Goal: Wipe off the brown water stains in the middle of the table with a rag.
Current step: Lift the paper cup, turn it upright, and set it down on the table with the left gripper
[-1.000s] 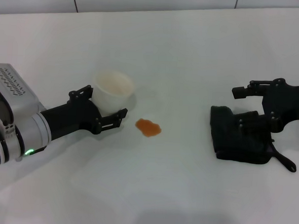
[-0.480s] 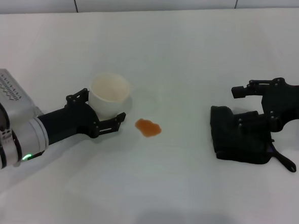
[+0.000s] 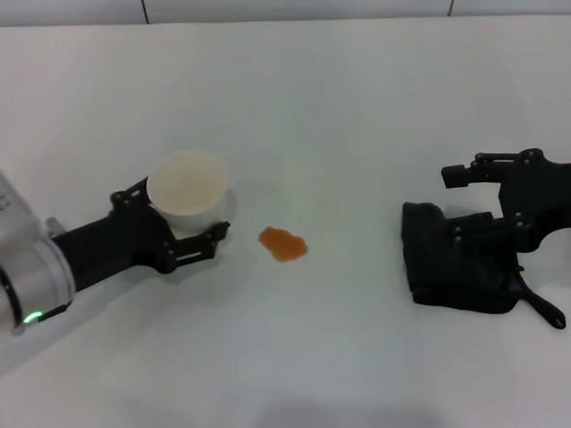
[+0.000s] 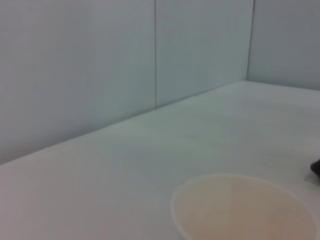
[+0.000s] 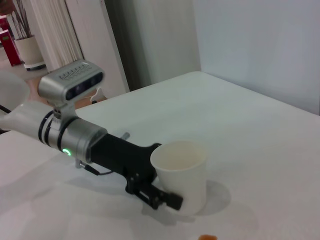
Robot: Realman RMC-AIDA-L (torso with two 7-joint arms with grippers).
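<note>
Moved since prev. frames: white cup (image 3: 185, 190) w/ left gripper (image 3: 168, 234), pulled back toward the robot's left, away from the stain; right side unchanged.

- Brown water stains (image 3: 283, 243): one small orange-brown blotch, mid table (image 3: 351, 102); intact, unwiped. Cup now near it but apart.
- Rag (image 3: 457, 258): black bundle, robot's right, well apart from stain; loop strap trails at its near edge.
- Left gripper: jaws open round the cup's lower wall, one finger each side; cup upright, looks empty in left wrist view (image 4: 245, 207). Right wrist view shows the same.
- Right gripper (image 3: 480, 202): over the rag's far side. Both fingers above the cloth; jaws parted, no firm grip evident.
- Progress: early. Cup being cleared, by the look of it; rag pickup & all wiping left.
</note>
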